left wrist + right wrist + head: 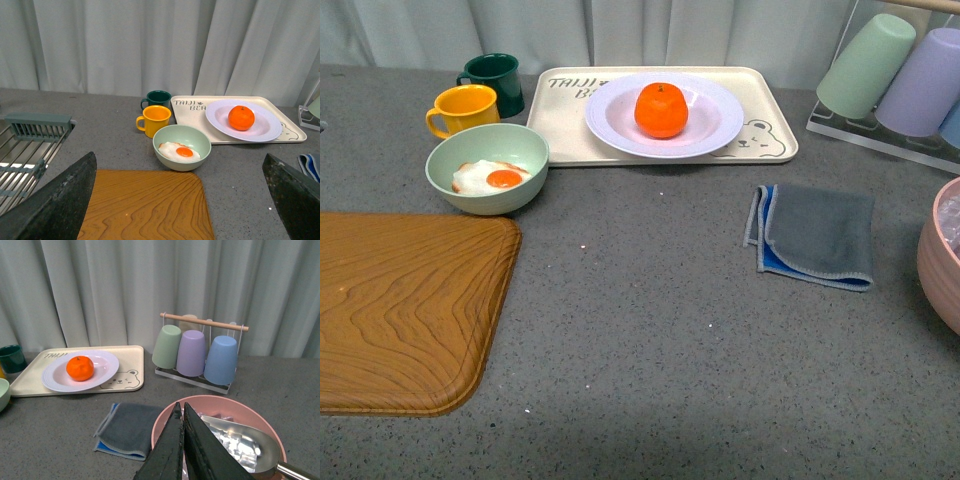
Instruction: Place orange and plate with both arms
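Grey counter (650, 330), orange (661, 110) on plate (720, 120)

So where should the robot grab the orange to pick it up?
Probably from above, with the hand closing across its widest middle. The orange sits upright in the centre of the white plate, whose raised rim would get in the way of a low sideways reach. Its top is bare, with nothing over it, and its round, slightly flattened sides give the fingers two even spots to press.

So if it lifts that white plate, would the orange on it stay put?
Probably only if kept level. The orange is round, so it may roll. The plate looks deep with a raised rim, which should catch it. Its glossy surface probably offers little grip.
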Controlling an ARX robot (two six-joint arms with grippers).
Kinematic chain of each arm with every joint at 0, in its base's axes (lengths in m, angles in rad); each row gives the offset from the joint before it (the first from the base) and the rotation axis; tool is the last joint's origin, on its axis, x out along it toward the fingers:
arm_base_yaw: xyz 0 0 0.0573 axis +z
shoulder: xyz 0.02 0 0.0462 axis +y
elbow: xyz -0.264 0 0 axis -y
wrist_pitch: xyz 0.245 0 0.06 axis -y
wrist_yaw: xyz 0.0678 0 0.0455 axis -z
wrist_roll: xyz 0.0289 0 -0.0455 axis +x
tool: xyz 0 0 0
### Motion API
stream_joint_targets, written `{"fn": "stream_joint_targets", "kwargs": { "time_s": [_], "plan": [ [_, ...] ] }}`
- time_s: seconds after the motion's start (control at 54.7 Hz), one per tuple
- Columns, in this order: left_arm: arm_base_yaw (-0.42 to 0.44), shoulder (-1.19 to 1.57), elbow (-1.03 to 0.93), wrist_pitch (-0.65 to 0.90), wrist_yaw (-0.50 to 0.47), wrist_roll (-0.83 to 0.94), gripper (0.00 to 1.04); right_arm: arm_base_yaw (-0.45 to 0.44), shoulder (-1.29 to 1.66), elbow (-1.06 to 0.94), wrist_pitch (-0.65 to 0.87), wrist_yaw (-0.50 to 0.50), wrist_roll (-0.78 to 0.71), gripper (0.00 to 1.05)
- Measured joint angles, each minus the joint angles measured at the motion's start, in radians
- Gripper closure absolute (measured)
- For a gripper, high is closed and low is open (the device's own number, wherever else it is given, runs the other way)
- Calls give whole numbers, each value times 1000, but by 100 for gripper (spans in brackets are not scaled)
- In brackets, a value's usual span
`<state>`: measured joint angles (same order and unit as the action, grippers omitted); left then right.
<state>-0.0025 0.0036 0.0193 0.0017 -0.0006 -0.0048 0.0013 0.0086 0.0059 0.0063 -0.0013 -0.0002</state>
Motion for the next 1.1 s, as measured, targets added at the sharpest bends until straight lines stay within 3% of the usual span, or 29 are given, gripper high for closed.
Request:
{"fn": "stream_joint_targets", "kwargs": {
  "time_s": [0.146, 0.713, 1.098],
  "plan": [
    [0, 0, 0, 0, 0, 0, 7, 0, -3, 0, -4, 0, -1, 103],
    [0, 0, 0, 0, 0, 0, 7, 0, -4, 0, -5, 0, 1, 8],
    [0, 0, 0, 0, 0, 0, 7, 0, -4, 0, -5, 0, 0, 9]
  ]
}}
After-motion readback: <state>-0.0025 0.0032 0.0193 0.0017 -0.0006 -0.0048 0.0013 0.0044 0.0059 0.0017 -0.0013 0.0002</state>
